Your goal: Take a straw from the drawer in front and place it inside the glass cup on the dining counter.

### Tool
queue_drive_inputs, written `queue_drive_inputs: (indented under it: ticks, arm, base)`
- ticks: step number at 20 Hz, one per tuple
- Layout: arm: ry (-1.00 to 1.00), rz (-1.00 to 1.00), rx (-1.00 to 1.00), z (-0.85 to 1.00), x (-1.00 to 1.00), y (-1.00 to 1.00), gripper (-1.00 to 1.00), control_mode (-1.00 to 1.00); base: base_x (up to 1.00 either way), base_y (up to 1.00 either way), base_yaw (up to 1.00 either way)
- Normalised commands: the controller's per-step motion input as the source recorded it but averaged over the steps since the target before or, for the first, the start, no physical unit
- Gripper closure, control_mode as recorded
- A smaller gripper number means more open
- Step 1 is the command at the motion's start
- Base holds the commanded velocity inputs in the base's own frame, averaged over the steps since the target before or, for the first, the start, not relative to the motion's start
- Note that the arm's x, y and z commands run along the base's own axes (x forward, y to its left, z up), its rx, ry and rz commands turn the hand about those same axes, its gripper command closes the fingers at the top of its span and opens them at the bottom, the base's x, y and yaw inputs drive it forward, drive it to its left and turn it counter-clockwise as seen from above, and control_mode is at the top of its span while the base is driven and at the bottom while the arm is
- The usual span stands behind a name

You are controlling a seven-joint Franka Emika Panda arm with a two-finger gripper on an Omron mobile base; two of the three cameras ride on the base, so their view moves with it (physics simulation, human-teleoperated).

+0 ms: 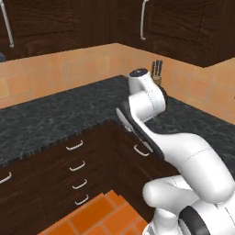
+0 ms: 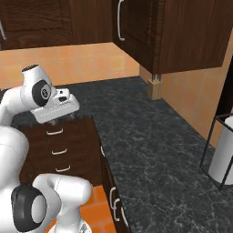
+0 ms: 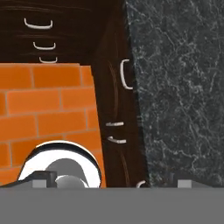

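We see the black speckled counter point(image 1: 55, 114) wrapping the corner, our landmark. Below its front edge sit the dark drawers, the top drawer point(image 3: 124, 81) closed with its silver handle just beside the counter's edge. Orange floor tiles point(image 3: 48, 100) lie beneath those. Our gripper point(image 2: 54, 111) hovers above the floor near the counter's inner corner; we cannot tell its opening.

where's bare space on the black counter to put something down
The black speckled counter is bare between the drawer fronts and the tiled wall. It is tighter in the corner by the knife block and beside the wire-framed bin.
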Motion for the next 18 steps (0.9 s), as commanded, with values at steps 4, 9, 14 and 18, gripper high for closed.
queue_drive_inputs:
  ticks: [4, 9, 14, 18]
  arm:
    - [-0.02, 0.0, -0.48, -0.69, 0.17, 0.62, -1.0, -1.0]
    - [-0.05, 0.0, -0.47, -0.72, 0.07, 0.22, -1.0, -1.0]
    - [-0.01, 0.0, -0.4, -0.75, 0.01, 0.0, -1.0, -1.0]
    - [-0.12, 0.0, -0.3, -0.66, 0.0, 0.0, -1.0, -1.0]
  base:
    - [0.0, 0.0, 0.0]
    - [0.0, 0.0, 0.0]
    - [0.0, 0.0, 0.0]
    - [0.0, 0.0, 0.0]
